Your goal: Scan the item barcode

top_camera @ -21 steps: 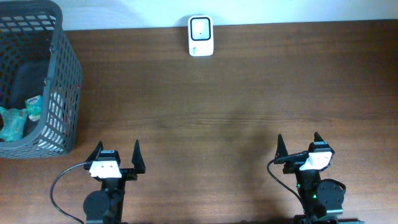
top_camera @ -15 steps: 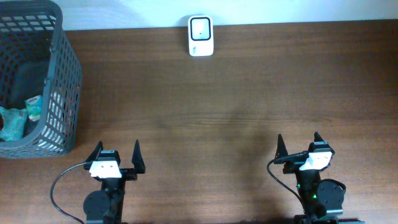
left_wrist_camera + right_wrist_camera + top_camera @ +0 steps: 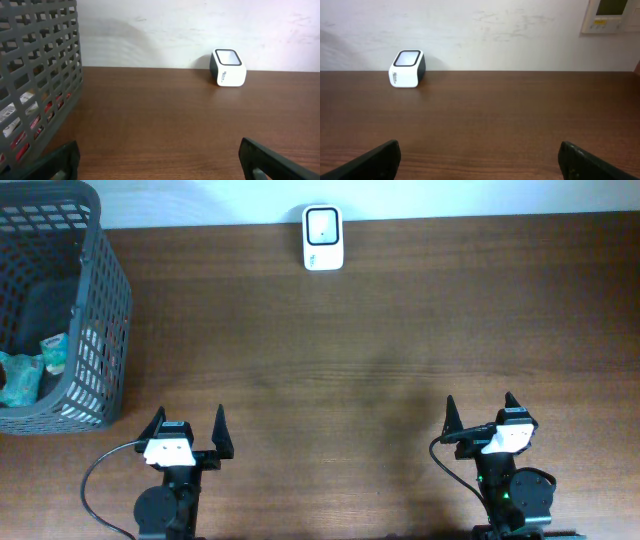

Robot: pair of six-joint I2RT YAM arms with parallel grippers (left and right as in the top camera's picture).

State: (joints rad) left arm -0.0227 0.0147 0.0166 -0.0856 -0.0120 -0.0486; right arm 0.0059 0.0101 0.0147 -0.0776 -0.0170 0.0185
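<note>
Nothing has moved since the last frames. My left claw [image 3: 190,420] and right claw [image 3: 480,405] sit parked, spread wide, empty. Packets [image 3: 22,378] lie in the basket [image 3: 108,300] ahead-left of the left claw. Scanner [image 3: 323,238] is far ahead, between both claws. Task unstarted.

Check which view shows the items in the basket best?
Overhead: it looks down into the basket, showing teal packets at the bottom. Left wrist glimpses packaging only through the mesh wall; right wrist doesn't show the basket.
</note>
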